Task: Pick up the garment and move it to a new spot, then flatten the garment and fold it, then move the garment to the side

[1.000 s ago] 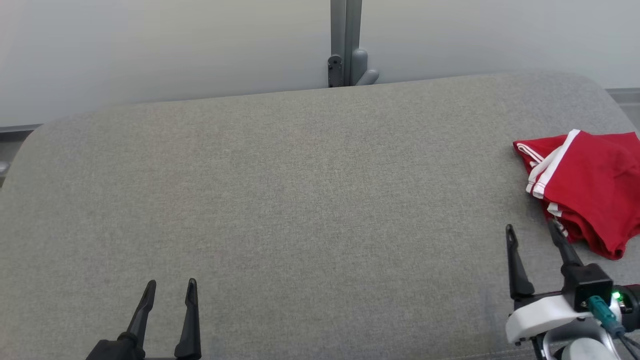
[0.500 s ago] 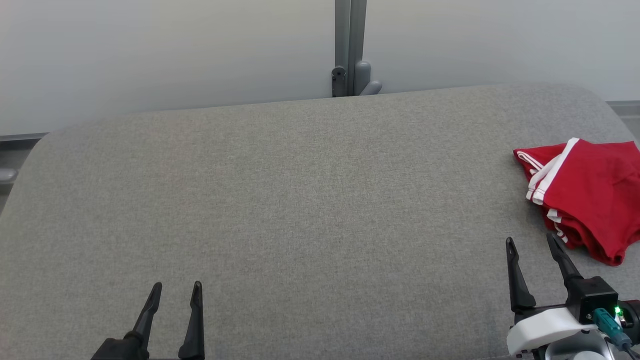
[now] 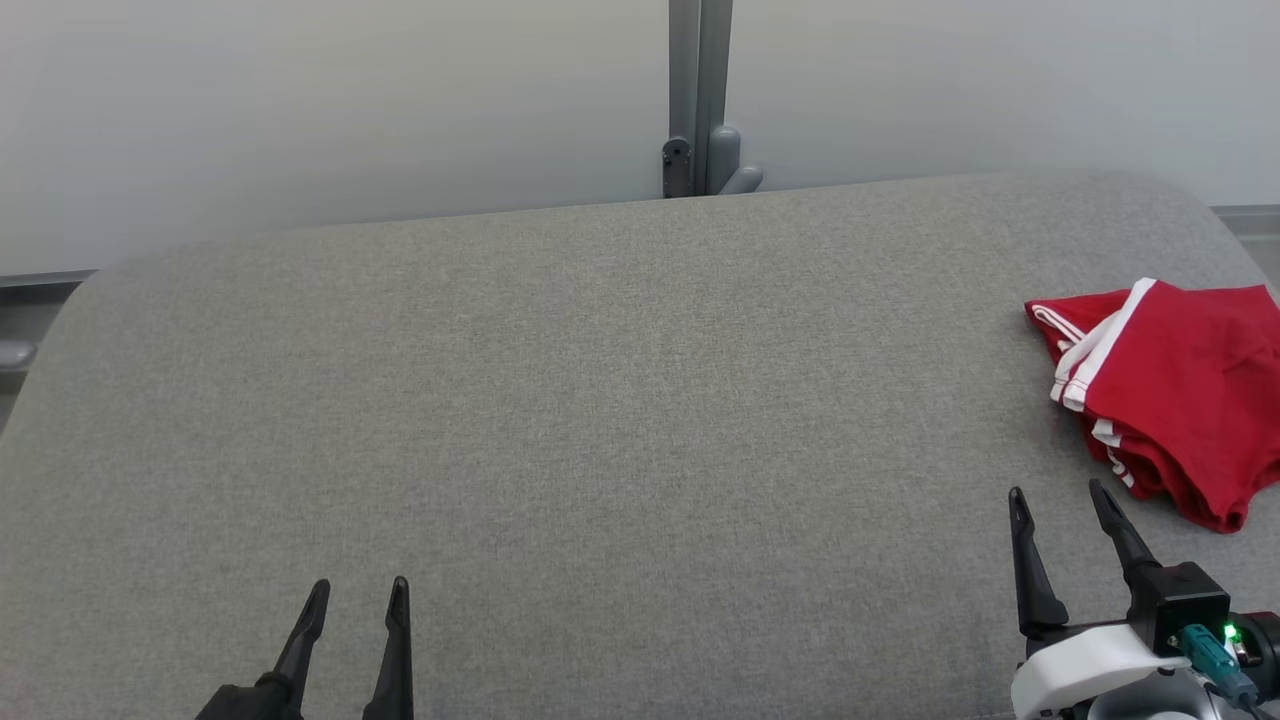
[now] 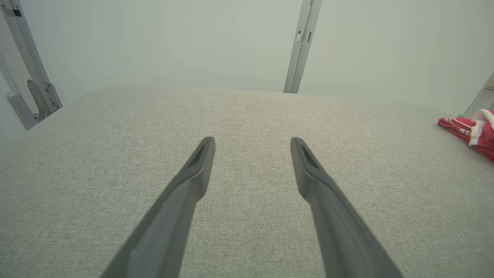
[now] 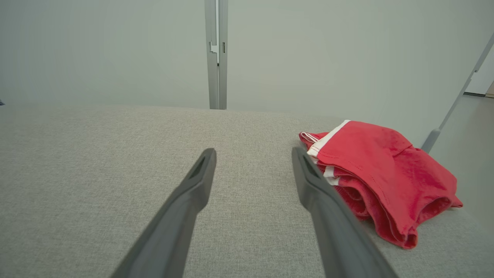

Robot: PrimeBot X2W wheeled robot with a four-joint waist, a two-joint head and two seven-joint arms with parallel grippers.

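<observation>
Shorts point(image 3: 1180, 390), red with white trim, lie folded at the frame's right edge on grey padding point(image 3: 600, 400). Left gripper point(image 3: 360, 582) and right gripper point(image 3: 1057, 489) sit at the bottom, spread and empty. The right one has drawn slightly back.

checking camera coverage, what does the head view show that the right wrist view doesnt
Head view: the open left gripper at lower left and a green light on the right wrist. Right wrist view: a slanted grey strut beyond the garment. Both: the red garment on the grey cushion, the open right gripper near it, the upright grey post behind.
</observation>
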